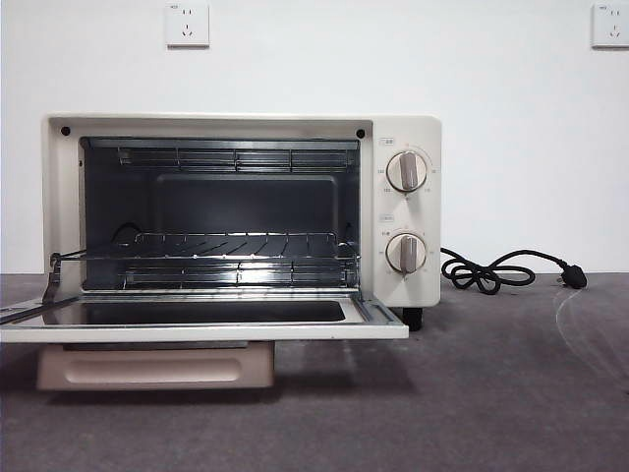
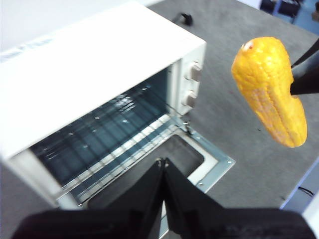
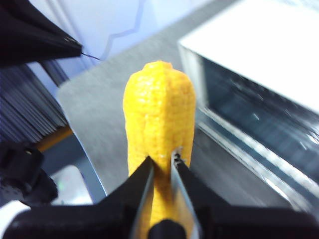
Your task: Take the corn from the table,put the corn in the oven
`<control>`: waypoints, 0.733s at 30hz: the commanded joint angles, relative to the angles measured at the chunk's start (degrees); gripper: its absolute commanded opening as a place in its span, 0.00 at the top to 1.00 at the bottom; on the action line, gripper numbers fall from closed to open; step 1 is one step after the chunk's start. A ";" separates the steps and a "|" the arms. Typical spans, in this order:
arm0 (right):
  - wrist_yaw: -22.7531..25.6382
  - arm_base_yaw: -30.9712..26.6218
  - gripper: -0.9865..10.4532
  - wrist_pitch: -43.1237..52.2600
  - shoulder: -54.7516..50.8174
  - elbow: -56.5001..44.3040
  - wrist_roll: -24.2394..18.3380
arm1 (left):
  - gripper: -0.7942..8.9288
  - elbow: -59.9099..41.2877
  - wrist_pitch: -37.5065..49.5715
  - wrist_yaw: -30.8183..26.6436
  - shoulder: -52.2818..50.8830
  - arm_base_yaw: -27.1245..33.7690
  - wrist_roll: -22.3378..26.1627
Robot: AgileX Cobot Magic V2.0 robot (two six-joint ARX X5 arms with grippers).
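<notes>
Currently the right pincer (image 3: 162, 162) pinches the corn (image 3: 158, 129) around its middle, cob held clear above the surface (image 2: 239, 129), off to the knob side of the oven (image 2: 99, 84). Gripping the middle leaves both of the cob's ends sticking out past the fingers. The oven door (image 1: 197, 320) lies folded flat, exposing the wire rack (image 1: 236, 246) for loading. The left pincer (image 2: 163, 164), pressed together and empty, hangs above the open door, likely parked clear.
</notes>
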 commanded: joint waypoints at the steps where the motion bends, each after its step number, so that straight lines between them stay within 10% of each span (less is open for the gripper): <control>1: 1.88 2.38 0.92 4.94 2.40 -0.33 -2.10 | 0.92 -4.04 -0.24 -2.08 -4.20 -0.15 -1.55; 22: 19.96 4.68 0.92 16.20 22.88 -0.33 -27.23 | 0.93 -23.67 -0.33 -8.15 -27.19 -0.15 -7.76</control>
